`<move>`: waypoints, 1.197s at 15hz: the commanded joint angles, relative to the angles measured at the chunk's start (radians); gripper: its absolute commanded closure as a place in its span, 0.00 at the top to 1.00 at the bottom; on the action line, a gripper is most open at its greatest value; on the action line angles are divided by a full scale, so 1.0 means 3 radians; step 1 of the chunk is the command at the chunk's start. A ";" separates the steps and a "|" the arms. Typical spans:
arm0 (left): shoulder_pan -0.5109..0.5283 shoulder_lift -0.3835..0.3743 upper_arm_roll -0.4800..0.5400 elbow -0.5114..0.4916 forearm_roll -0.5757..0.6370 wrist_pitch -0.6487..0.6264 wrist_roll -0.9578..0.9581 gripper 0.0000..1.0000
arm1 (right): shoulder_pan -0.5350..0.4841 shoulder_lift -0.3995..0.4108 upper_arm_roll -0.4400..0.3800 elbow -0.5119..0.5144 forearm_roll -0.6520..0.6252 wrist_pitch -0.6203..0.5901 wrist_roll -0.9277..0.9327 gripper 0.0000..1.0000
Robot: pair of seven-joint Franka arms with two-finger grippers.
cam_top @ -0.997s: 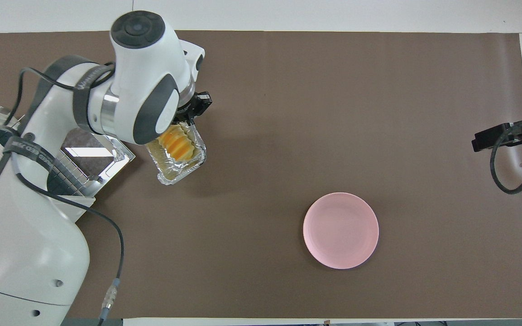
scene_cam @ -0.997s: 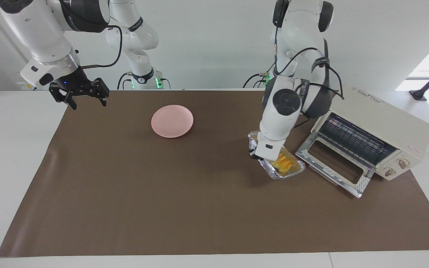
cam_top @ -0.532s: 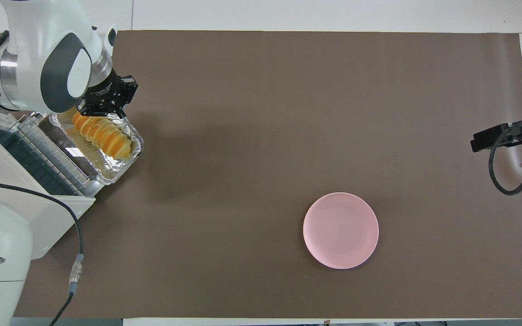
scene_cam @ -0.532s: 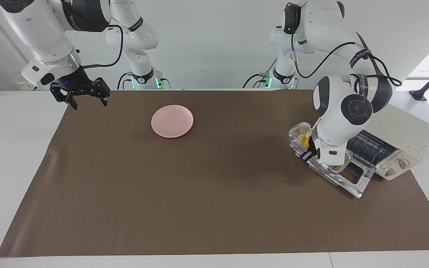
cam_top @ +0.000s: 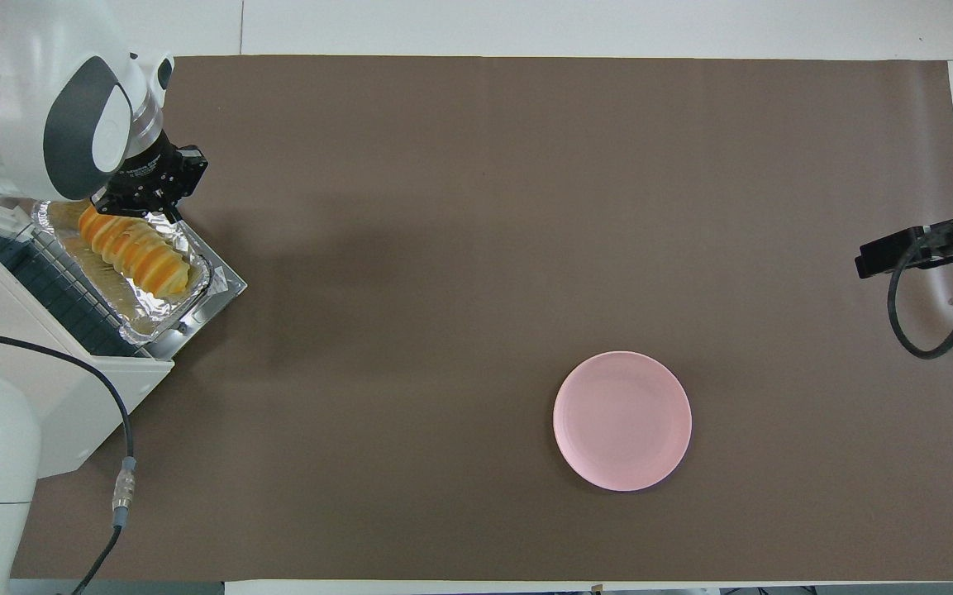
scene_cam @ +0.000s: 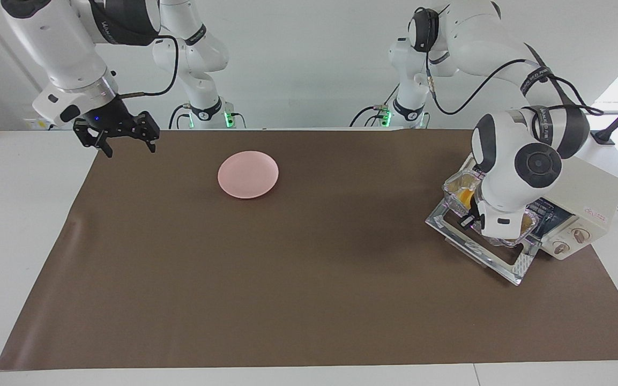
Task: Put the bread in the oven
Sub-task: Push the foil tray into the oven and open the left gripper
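A brown mat (scene_cam: 266, 279) covers most of a white table (scene_cam: 19, 214) before a plain white wall; the cream-white oven (scene_cam: 587, 201) stands at the left arm's end, its glass door (scene_cam: 493, 257) dropped open; the pink plate (scene_cam: 248, 173), bare, lies on the mat nearer the robots, toward the right arm's end; a crinkled foil tray (cam_top: 150, 302) sits over the open door at the oven mouth and contains the bread (cam_top: 133, 252); the left gripper (cam_top: 148, 201) is clamped shut on the tray's rim; the right gripper (scene_cam: 125, 142) waits with fingers spread wide, holding nothing, above the mat's corner.
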State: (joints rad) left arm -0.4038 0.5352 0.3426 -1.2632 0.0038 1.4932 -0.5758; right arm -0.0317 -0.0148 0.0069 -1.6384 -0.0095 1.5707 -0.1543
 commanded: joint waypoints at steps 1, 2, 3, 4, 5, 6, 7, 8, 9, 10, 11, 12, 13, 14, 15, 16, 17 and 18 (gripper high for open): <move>0.0047 -0.0055 0.0065 -0.0181 0.0069 -0.0003 0.0114 0.00 | -0.0022 -0.0084 0.0013 -0.0097 0.0062 0.0021 -0.0002 1.00; 0.0047 -0.0076 0.0065 -0.0242 0.0079 0.0064 0.0130 0.00 | -0.0022 -0.0084 0.0013 -0.0097 0.0062 0.0021 -0.0002 1.00; 0.0047 -0.0101 0.0065 -0.0294 0.0125 0.0090 0.0165 0.00 | -0.0027 -0.0078 0.0013 -0.0097 0.0062 0.0021 -0.0002 1.00; 0.0047 -0.0127 0.0065 -0.0355 0.0196 0.0100 0.0221 0.00 | -0.0027 -0.0078 0.0013 -0.0097 0.0062 0.0021 -0.0002 1.00; 0.0047 -0.0153 0.0070 -0.0416 0.0273 0.0105 0.0252 0.00 | -0.0027 -0.0083 0.0013 -0.0097 0.0062 0.0021 -0.0002 1.00; 0.0052 -0.0163 0.0070 -0.0442 0.0334 0.0100 0.0253 0.00 | -0.0027 -0.0084 0.0013 -0.0097 0.0062 0.0021 -0.0002 1.00; 0.0052 -0.0173 0.0100 -0.0453 0.0345 0.0095 0.0253 0.00 | -0.0022 -0.0084 0.0013 -0.0097 0.0062 0.0021 -0.0002 1.00; 0.0047 -0.0183 0.0131 -0.0503 0.0350 0.0100 0.0242 0.00 | -0.0027 -0.0084 0.0013 -0.0097 0.0062 0.0021 -0.0002 1.00; 0.0047 -0.0199 0.0141 -0.0560 0.0371 0.0115 0.0237 0.00 | -0.0027 -0.0084 0.0013 -0.0097 0.0062 0.0021 -0.0002 1.00; 0.0047 -0.0224 0.0141 -0.0585 0.0396 0.0151 0.0237 0.00 | -0.0027 -0.0084 0.0013 -0.0097 0.0062 0.0021 -0.0002 1.00; 0.0047 -0.0230 0.0146 -0.0641 0.0402 0.0192 0.0232 0.00 | -0.0027 -0.0084 0.0013 -0.0092 0.0062 0.0021 -0.0002 1.00; 0.0047 -0.0260 0.0187 -0.0708 0.0402 0.0258 0.0227 0.00 | -0.0027 -0.0084 0.0013 -0.0097 0.0062 0.0021 -0.0002 1.00; 0.0047 -0.0281 0.0208 -0.0774 0.0402 0.0324 0.0222 0.00 | -0.0027 -0.0084 0.0013 -0.0097 0.0062 0.0021 -0.0002 1.00; 0.0047 -0.0301 0.0213 -0.0831 0.0407 0.0376 0.0222 0.00 | -0.0027 -0.0084 0.0013 -0.0097 0.0062 0.0021 -0.0002 1.00; 0.0047 -0.0321 0.0213 -0.0872 0.0412 0.0396 0.0217 0.00 | -0.0027 -0.0084 0.0013 -0.0097 0.0062 0.0021 -0.0002 1.00; 0.0052 -0.0327 0.0218 -0.0892 0.0417 0.0397 0.0217 0.00 | -0.0027 -0.0084 0.0013 -0.0097 0.0062 0.0021 -0.0002 1.00; 0.0052 -0.0327 0.0233 -0.0892 0.0417 0.0397 0.0217 0.00 | -0.0027 -0.0084 0.0013 -0.0097 0.0062 0.0026 0.0003 1.00; 0.0047 -0.0327 0.0269 -0.0898 0.0417 0.0397 0.0217 0.00 | -0.0032 -0.0084 0.0013 -0.0092 0.0067 0.0026 0.0003 1.00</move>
State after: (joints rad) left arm -0.3812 0.4811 0.4107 -1.4764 0.0999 1.5822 -0.5126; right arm -0.0317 -0.0152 0.0071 -1.6391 -0.0095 1.5707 -0.1543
